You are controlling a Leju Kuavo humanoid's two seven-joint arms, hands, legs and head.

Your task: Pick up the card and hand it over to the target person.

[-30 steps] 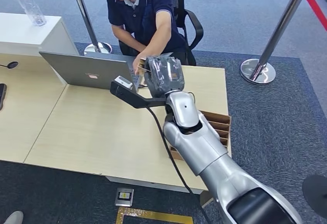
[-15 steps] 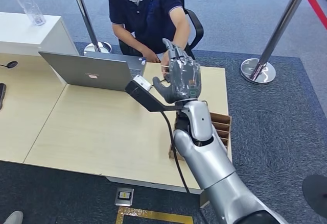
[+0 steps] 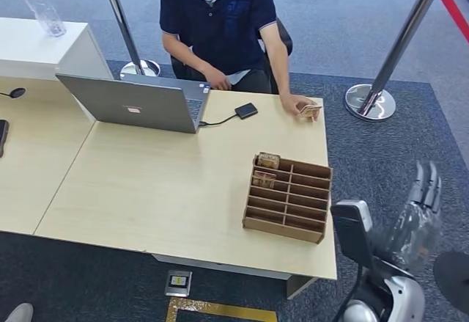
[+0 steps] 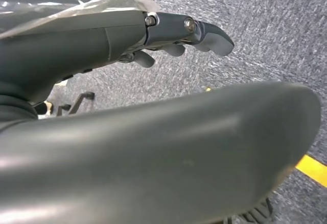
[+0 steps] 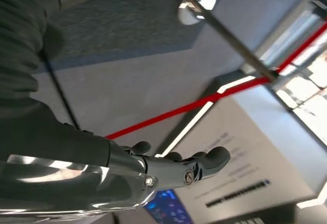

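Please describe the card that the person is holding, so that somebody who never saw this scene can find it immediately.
Start at the light wooden desk and go to its far right corner, near the seated person. There the person's hand rests on the desk edge, holding the card, small and brownish. Unlike the similar cards standing in the cardboard organizer, it is outside any slot.

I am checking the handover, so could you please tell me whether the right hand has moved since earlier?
Yes. The right hand has pulled back off the light wooden table, past the brown slotted cardboard tray.

desk (image 3: 138,190) | laptop (image 3: 133,102) | cardbd organizer (image 3: 289,199) | blk drive (image 3: 246,111) | person's hand w/ card (image 3: 311,110)
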